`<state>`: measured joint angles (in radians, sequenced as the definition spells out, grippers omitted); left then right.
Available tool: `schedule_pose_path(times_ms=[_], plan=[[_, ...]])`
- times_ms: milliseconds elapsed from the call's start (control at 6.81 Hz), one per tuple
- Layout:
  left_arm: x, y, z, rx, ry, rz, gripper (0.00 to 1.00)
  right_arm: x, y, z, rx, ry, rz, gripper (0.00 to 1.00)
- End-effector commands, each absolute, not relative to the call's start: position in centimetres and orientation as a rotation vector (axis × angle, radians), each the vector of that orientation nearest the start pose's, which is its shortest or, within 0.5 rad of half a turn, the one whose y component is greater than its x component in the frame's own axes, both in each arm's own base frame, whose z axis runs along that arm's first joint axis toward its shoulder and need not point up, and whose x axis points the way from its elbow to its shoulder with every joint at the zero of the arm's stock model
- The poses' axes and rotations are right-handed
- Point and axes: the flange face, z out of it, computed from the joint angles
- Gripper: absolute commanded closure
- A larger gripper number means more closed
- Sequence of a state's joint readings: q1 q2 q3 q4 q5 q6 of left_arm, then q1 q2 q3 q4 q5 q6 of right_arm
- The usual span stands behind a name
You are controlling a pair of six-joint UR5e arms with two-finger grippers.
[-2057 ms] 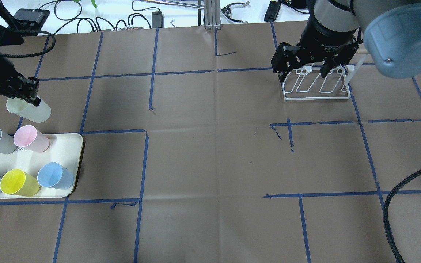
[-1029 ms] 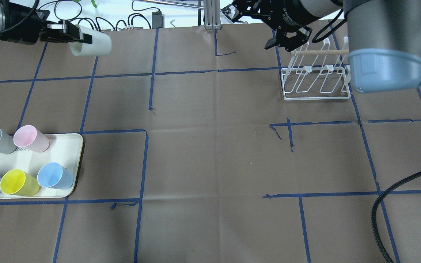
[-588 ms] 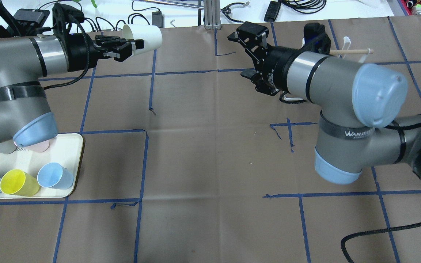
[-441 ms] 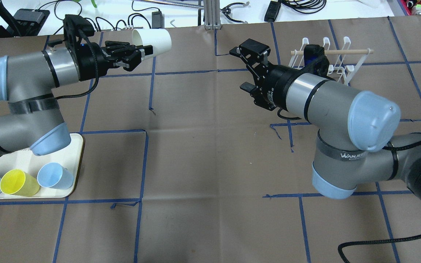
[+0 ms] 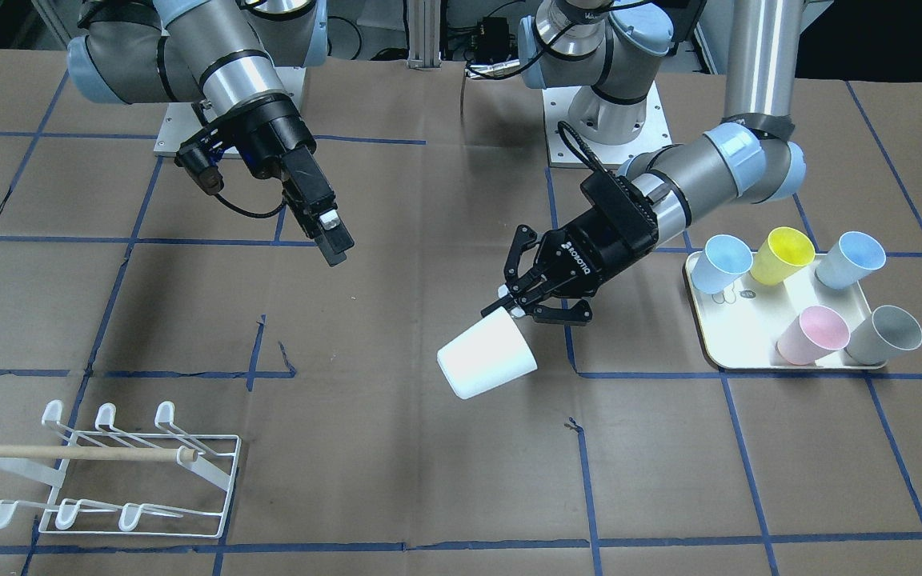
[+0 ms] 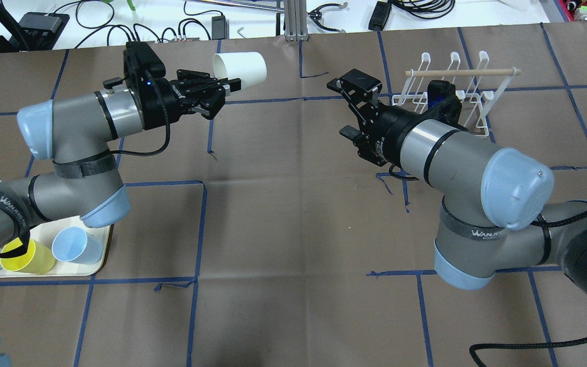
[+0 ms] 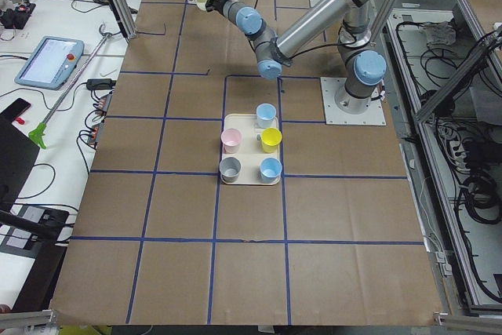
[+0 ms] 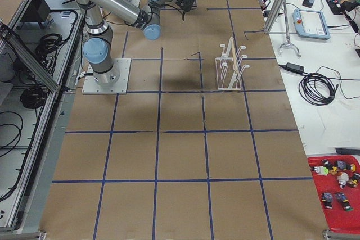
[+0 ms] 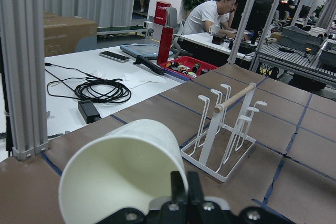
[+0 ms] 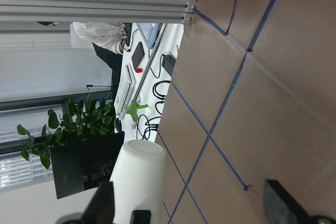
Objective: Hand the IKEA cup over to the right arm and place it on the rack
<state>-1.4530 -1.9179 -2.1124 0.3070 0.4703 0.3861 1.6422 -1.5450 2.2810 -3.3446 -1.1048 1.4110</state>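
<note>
– Both arms have swung in toward the middle since a second ago, and the white cup [image 6: 240,70] has come from the upper left to the upper centre of the overhead view.
– Who holds it?
– My left gripper [image 6: 226,85], clamped on its rim, with the cup lying sideways in the air. The right gripper [image 6: 343,108] faces it, jaws spread, well apart from it.
– What's left?
– I judge the pickup done. The handover and hanging it on the rack [image 6: 477,72], upper right, remain.

Bright, even overhead light; soft shadows on table [image 5: 429,496]; white cup [image 6: 239,70] nearly overexposed; wrist-view foregrounds soft.
</note>
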Motion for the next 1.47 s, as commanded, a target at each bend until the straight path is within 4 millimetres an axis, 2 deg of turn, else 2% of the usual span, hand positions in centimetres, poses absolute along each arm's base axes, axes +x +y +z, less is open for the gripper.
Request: schedule_pose_path(times_ms=[0, 147, 441, 588, 1176, 1322], plan=[[-18.6, -48.6, 28.8, -0.869, -1.772, 1.374, 1.00, 20.8, -42.1, 35.2, 1.201, 1.724, -0.453, 0.00], [-19.0, -48.3, 28.5, -0.877, -1.761, 1.366, 0.99, 21.1, -42.5, 34.4, 1.197, 1.736, -0.423, 0.00], [-20.6, -47.7, 28.6, -0.898, -1.748, 1.352, 0.99, 21.3, -44.3, 34.8, 1.183, 1.732, -0.433, 0.00], [-20.6, -47.7, 28.5, -0.900, -1.748, 1.351, 0.98, 21.6, -45.3, 34.6, 1.175, 1.735, -0.423, 0.00], [-20.8, -47.7, 28.7, -0.892, -1.747, 1.344, 0.94, 24.9, -47.0, 33.2, 1.113, 1.772, -0.343, 0.00], [-20.7, -47.6, 28.9, -0.891, -1.747, 1.347, 0.93, 25.1, -47.7, 33.1, 1.109, 1.773, -0.345, 0.00]])
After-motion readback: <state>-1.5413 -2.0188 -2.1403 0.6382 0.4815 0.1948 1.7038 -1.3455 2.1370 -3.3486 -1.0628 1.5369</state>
